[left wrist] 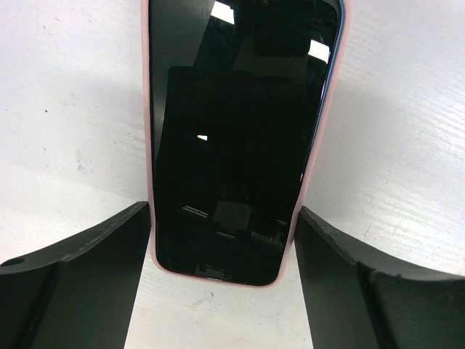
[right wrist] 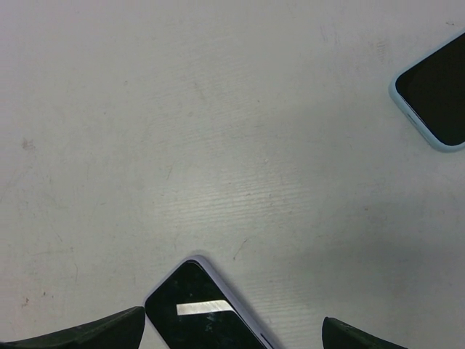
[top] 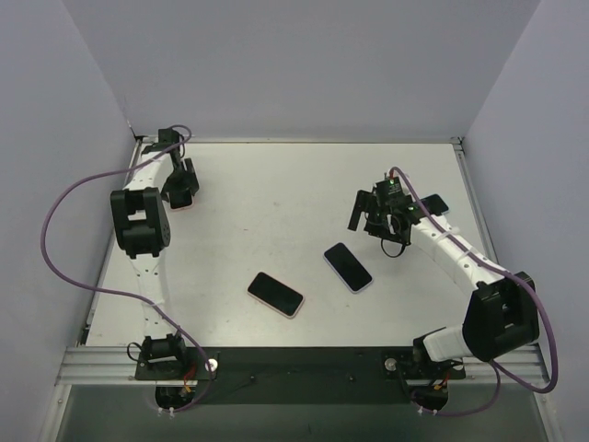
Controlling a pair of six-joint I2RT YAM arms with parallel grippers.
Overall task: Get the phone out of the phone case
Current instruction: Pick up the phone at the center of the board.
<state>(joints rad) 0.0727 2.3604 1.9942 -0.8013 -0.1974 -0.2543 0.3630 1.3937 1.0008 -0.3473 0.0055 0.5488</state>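
A phone (left wrist: 232, 138) with a dark screen lies flat in a pink phone case (left wrist: 148, 109) on the white table. My left gripper (left wrist: 224, 211) straddles its near end, and both fingertips (left wrist: 138, 225) touch the case's long sides. From above, this gripper (top: 180, 189) sits at the far left, with only a sliver of the pink case (top: 187, 206) showing under it. My right gripper (top: 382, 221) hovers open at the right. In its wrist view the right gripper (right wrist: 232, 323) has the corner of a lavender-cased phone (right wrist: 200, 316) on the table below its fingers, untouched.
Two more cased phones lie mid-table, one pink-edged (top: 276, 294) and one pale-edged (top: 348, 267). Another dark phone (top: 434, 203) peeks out behind the right arm. A light-blue-cased phone (right wrist: 436, 98) shows in the right wrist view. Walls enclose the table (top: 276, 193).
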